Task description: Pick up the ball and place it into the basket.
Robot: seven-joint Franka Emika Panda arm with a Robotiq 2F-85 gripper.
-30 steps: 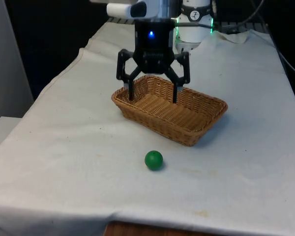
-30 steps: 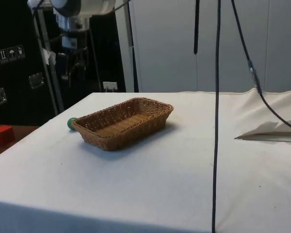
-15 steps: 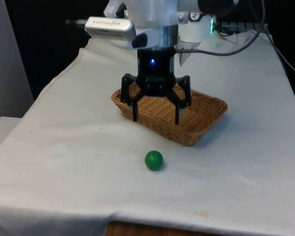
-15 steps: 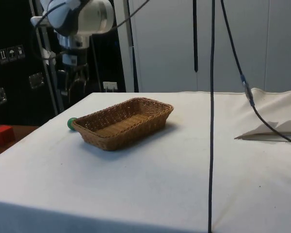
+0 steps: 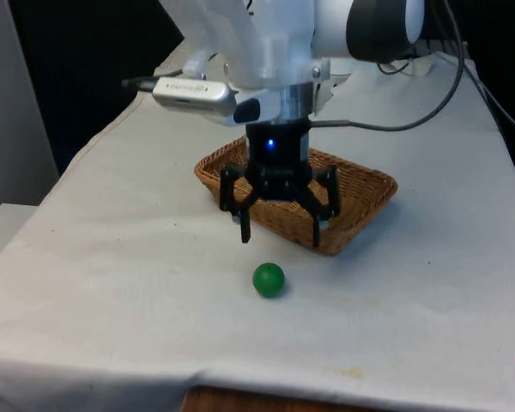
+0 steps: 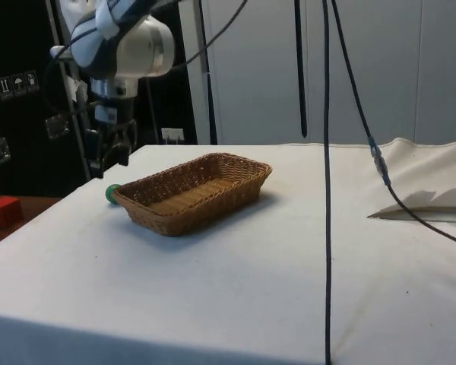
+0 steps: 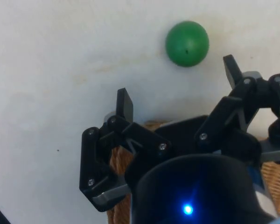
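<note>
Spreading across both fixed views, the counter (image 5: 112, 257) under its white cloth carries the basket and the ball. Above it the white arm (image 5: 266, 43) reaches down towards the near end, and in the side view the arm's rounded wrist housing (image 6: 133, 46) hangs above the counter's far corner. The wicker basket (image 5: 360, 193), a shallow oblong tray of woven brown cane, sits on the cloth behind the gripper as the front view has it; its inside holds nothing. The black gripper (image 5: 280, 233) points straight down, its two fingers spread wide apart with nothing between them, its tips just in front of the basket's near wall and above the cloth. The green ball (image 5: 269, 280) rests on the cloth just beyond the fingertips towards the near edge, apart from the basket and untouched; the wrist view shows the ball (image 7: 187, 43) lying ahead of the open fingers (image 7: 124, 103), nearer one fingertip than the other. In the side view the ball (image 6: 112, 193) peeps out beside the basket's end, below the gripper (image 6: 106, 156).
</note>
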